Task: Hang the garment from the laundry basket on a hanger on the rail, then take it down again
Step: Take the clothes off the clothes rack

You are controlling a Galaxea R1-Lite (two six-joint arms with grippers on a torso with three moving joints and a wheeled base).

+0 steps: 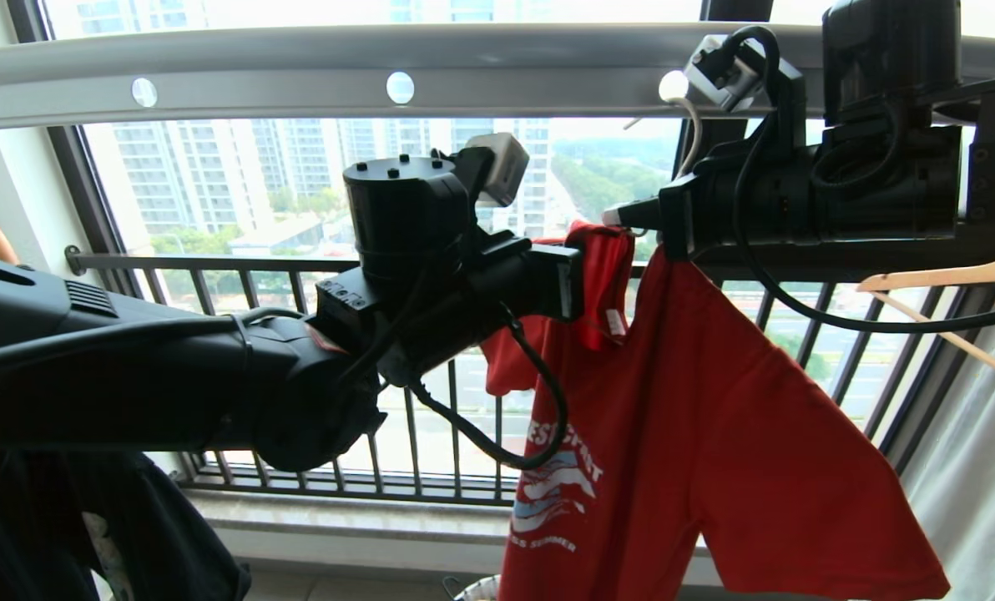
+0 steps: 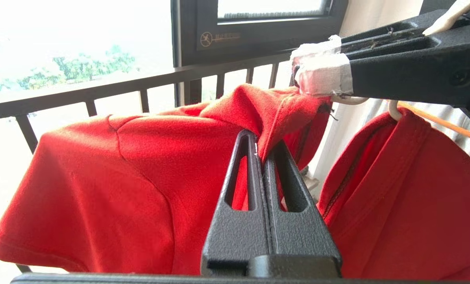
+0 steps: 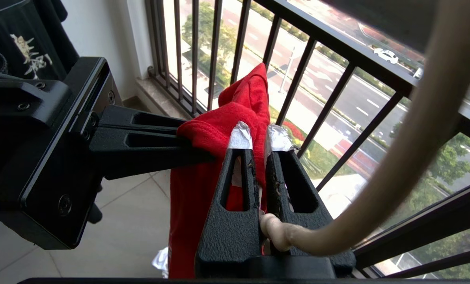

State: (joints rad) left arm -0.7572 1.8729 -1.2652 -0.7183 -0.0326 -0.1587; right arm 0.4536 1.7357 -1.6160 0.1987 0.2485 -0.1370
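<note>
The left gripper (image 2: pixel 263 152) is clenched on a fold of the red T-shirt (image 1: pixel 698 401) at its collar, just beside the right gripper (image 3: pixel 258 142), which pinches the white wire hanger (image 1: pixel 694 133) with cloth bunched at its taped tips. The shirt hangs below the pale perforated rail (image 1: pixel 297 75), half on the hanger. The left should probably draw its fold gently outward over the hanger's free shoulder while the right stays steady.

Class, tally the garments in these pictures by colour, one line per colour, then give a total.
Red T-shirt: 1
Black printed T-shirt: 1
Total: 2
</note>
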